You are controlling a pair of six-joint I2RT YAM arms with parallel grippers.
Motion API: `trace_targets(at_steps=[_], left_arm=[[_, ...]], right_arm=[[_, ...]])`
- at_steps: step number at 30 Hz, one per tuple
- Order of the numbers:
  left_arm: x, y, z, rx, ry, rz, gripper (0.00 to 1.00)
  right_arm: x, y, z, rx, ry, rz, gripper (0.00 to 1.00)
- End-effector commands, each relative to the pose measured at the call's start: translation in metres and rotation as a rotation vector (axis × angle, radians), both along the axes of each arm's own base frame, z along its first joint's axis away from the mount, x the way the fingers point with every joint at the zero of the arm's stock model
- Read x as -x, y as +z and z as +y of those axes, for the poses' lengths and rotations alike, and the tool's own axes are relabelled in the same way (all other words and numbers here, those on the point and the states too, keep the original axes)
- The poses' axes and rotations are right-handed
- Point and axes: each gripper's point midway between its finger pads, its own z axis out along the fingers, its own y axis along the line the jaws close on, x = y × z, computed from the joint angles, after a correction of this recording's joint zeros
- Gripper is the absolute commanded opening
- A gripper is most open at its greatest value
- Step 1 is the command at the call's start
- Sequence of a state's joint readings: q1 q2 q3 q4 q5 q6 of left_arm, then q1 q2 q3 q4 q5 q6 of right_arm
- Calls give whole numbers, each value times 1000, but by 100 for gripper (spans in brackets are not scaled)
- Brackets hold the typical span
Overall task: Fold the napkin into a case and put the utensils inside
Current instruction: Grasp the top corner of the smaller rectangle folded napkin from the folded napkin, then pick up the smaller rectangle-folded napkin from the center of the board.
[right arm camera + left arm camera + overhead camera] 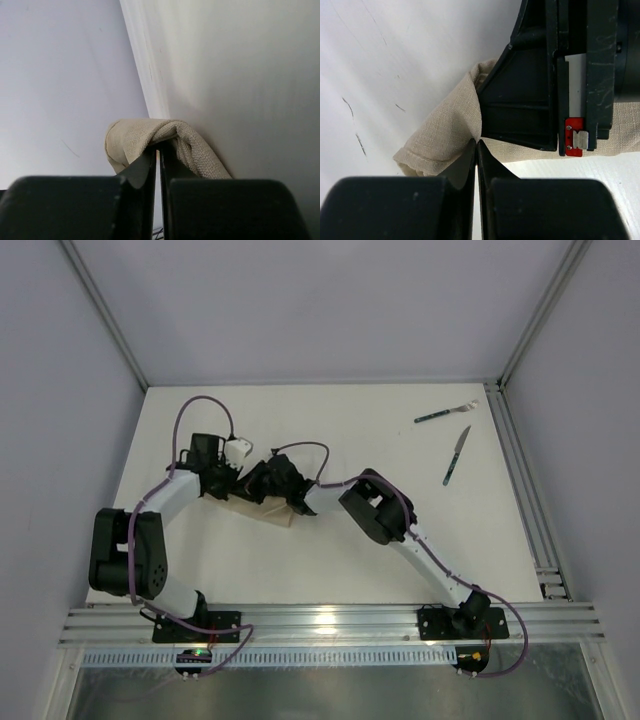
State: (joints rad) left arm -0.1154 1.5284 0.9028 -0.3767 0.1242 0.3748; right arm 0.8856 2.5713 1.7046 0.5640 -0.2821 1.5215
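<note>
Inside the right hand [159, 151], bunched napkin [131, 137].

Most of the napkin [268, 512] is hidden under the left gripper [233, 480] and right gripper [256, 483]; its folds cannot be made out.

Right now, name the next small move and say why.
Probably lay the pinched napkin flat to complete a fold: left fingers and right fingers are both shut on bunched cloth, no case yet, fork and knife lie far right.
</note>
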Motion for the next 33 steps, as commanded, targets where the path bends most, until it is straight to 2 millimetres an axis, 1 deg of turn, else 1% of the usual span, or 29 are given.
trace_targets(at_steps=[1,3,8,10,11,12,13,17,20,21,22,23,24,25,26,27,28,29,30,31,32,33], left_arm=[[6,-6,0,0,-14,12,0],[8,-13,4,-14,-10,37,0],[8,-27,10,-44,-8,68,0],[4,-31,15,-61,5,67,1],[1,-32,18,-72,13,63,4],[-2,-32,22,-87,21,57,4],[-5,-33,25,-95,28,57,5],[-23,-32,29,-116,41,29,11],[-29,-36,30,-128,46,46,11],[-29,-37,30,-129,46,51,11],[-30,-37,30,-128,46,46,12],[-30,-37,31,-128,48,43,15],[-29,-37,31,-128,49,43,17],[-30,-37,32,-128,51,40,18],[-30,-38,34,-130,54,47,19],[-30,-39,40,-156,67,49,19],[-31,-39,40,-160,64,50,19],[-30,-41,42,-164,65,56,19],[-31,-42,41,-165,62,57,19],[-32,-42,41,-162,60,61,19],[-31,-43,40,-160,55,65,18],[-31,-43,40,-161,51,66,17]], right_arm=[[-20,1,3,-64,-77,30,4],[-25,15,5,-97,-74,3,4],[-31,34,6,-160,-76,-11,4],[-29,36,5,-179,-69,9,4],[-28,42,4,-186,-69,7,7],[-26,36,1,-169,-70,11,11],[-24,36,-1,-160,-69,9,18],[-19,39,-8,-127,-58,-28,21],[-13,45,-11,-109,-33,-57,23],[-11,43,-14,-100,-25,-59,24],[-9,53,-16,-107,-18,-77,24],[-5,61,-21,-108,0,-104,26],[-1,51,-24,-87,10,-105,27],[1,69,-28,-96,19,-139,28],[6,64,-35,-61,39,-182,29],[11,70,-39,-49,66,-214,31],[13,74,-44,-28,80,-247,32],[18,97,-49,-20,95,-298,34],[24,96,-57,21,140,-380,38],[24,94,-66,69,163,-401,40],[25,112,-74,83,184,-457,42],[25,112,-83,134,216,-550,43]])
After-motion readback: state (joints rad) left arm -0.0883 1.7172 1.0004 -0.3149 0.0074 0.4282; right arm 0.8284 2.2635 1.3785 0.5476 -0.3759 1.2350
